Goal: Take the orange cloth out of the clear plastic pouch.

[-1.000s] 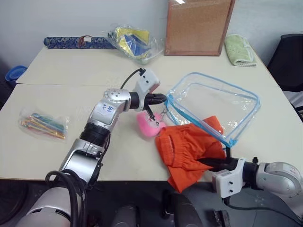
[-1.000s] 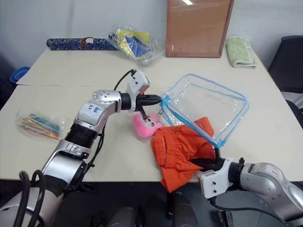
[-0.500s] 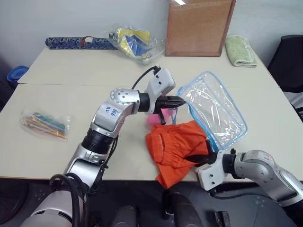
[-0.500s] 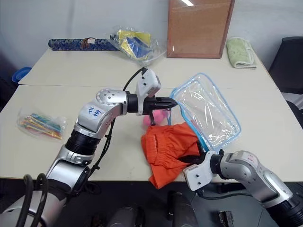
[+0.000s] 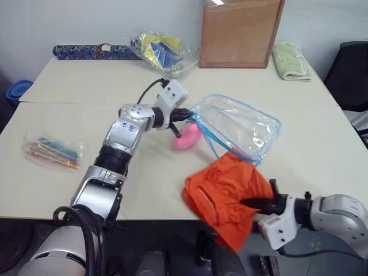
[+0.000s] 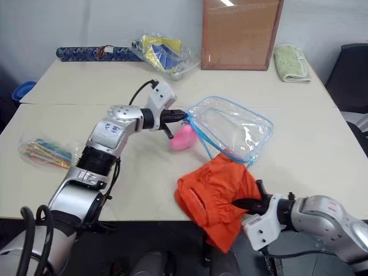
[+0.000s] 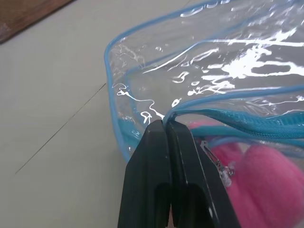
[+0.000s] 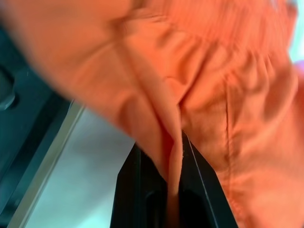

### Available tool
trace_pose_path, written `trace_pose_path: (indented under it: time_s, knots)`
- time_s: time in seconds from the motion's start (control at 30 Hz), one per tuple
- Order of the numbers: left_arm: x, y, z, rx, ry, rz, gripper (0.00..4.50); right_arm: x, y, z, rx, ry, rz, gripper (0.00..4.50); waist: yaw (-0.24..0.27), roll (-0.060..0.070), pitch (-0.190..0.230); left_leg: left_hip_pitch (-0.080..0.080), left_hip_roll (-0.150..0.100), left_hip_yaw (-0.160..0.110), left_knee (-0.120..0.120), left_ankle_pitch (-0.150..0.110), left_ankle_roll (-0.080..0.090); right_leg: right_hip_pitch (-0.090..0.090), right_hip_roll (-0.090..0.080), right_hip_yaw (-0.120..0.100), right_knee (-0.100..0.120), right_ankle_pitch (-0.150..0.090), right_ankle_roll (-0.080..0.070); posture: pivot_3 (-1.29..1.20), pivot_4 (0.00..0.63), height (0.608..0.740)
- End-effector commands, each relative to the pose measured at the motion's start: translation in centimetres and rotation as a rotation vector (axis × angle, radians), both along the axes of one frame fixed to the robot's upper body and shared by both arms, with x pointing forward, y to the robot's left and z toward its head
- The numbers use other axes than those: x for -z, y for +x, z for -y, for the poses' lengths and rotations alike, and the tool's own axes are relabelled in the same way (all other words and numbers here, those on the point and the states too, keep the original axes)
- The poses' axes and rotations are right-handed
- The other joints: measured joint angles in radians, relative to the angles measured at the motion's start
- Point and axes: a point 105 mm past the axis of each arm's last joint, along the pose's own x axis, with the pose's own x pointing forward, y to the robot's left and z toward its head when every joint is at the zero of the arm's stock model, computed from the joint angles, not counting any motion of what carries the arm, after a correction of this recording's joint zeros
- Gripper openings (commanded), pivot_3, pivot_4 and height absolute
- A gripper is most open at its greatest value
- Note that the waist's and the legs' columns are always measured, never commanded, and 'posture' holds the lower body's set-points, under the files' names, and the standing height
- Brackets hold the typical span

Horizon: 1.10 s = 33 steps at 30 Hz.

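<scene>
The clear plastic pouch [image 5: 236, 126] with light blue edging is lifted at its left corner, where my left gripper [image 5: 188, 114] is shut on the blue rim [image 7: 164, 118]. A pink pom-pom [image 5: 187, 136] hangs below that corner. The orange cloth [image 5: 227, 192] sits bunched at the table's front edge and droops over it, its top just touching the pouch's lower rim. My right gripper [image 5: 248, 203] is shut on a fold of the orange cloth [image 8: 199, 95] at its right side.
A cork board [image 5: 240, 33] leans at the back, a pale green towel [image 5: 290, 60] to its right. A clear bag with yellow and blue contents [image 5: 161, 50] and a dark blue roll [image 5: 95, 51] lie at the back left. A small bag of coloured sticks [image 5: 52, 152] rests front left.
The orange cloth has come down and forward out of the pouch in my right gripper. My left gripper swung the pouch right, then back left and away.
</scene>
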Motion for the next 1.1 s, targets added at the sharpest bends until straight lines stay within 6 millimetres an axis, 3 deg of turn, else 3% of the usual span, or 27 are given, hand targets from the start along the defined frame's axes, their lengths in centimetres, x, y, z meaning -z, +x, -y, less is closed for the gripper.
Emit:
trace_pose_path:
  time_s: [0.03, 0.27, 0.4, 0.57, 0.73, 0.83, 0.93, 1.1]
  knots:
    - [-1.5, 0.4, -2.4, -0.051, 0.008, 0.051, 0.00, -0.7, -0.2, 2.4, 0.072, -0.024, 0.023, 0.02, 0.000, 0.000, 0.000, 0.000, 0.000, 0.000, 0.000, 0.000, 0.000, 0.000, 0.000, 0.000, 0.000, 0.000, 0.000, 0.00, 0.150, 0.740]
    - [-0.8, -3.4, -1.7, 0.092, 0.027, -0.021, 0.00, -1.4, 2.6, 11.1, 0.456, 0.003, 0.105, 0.02, 0.002, 0.000, 0.000, 0.000, -0.001, 0.001, 0.000, 0.000, 0.000, 0.000, -0.001, 0.001, 0.001, 0.000, 0.000, 0.00, 0.150, 0.740]
    - [0.3, -6.5, -0.7, 0.209, 0.060, -0.066, 0.00, -2.5, 4.3, 15.7, 0.785, 0.191, 0.162, 0.02, 0.000, 0.000, 0.000, 0.000, 0.000, 0.001, 0.000, 0.000, 0.000, 0.000, 0.000, 0.002, 0.001, 0.000, 0.000, 0.00, 0.150, 0.740]
    - [1.8, -9.0, -0.7, 0.294, 0.134, -0.098, 0.00, -1.5, 4.7, 16.2, 0.964, 0.405, 0.110, 0.02, -0.001, 0.001, 0.000, 0.001, 0.001, 0.000, 0.000, 0.001, -0.002, 0.000, 0.000, 0.002, 0.002, -0.001, -0.002, 0.00, 0.150, 0.740]
    - [2.1, -10.3, -1.6, 0.343, 0.214, -0.099, 0.00, -1.3, 5.1, 14.6, 0.998, 0.543, 0.053, 0.02, -0.003, 0.003, 0.000, 0.002, 0.001, 0.001, 0.000, 0.001, -0.003, 0.000, 0.000, 0.003, 0.004, -0.001, -0.002, 0.00, 0.150, 0.740]
    - [2.2, -10.2, -2.0, 0.347, 0.265, -0.068, 0.00, -1.3, 5.1, 14.0, 0.987, 0.546, 0.034, 0.69, -0.003, 0.004, -0.001, 0.003, 0.000, 0.001, -0.001, 0.001, -0.003, 0.000, 0.000, 0.004, 0.004, -0.002, -0.003, 0.00, 0.150, 0.740]
    - [2.0, -9.5, -2.0, 0.346, 0.278, -0.032, 0.64, -1.6, 4.9, 13.5, 0.970, 0.537, 0.039, 1.71, -0.001, 0.004, -0.001, 0.003, 0.000, 0.001, -0.001, 0.001, -0.003, 0.000, 0.000, 0.004, 0.004, -0.002, -0.003, 0.00, 0.150, 0.740]
    - [-0.1, -8.7, -1.6, 0.410, 0.217, 0.078, 2.20, -3.2, 4.3, 12.2, 0.943, 0.596, -0.002, 3.48, 0.000, 0.004, -0.001, 0.002, 0.000, 0.001, 0.000, 0.001, -0.002, 0.000, 0.000, 0.004, 0.004, -0.002, -0.003, 0.00, 0.150, 0.740]
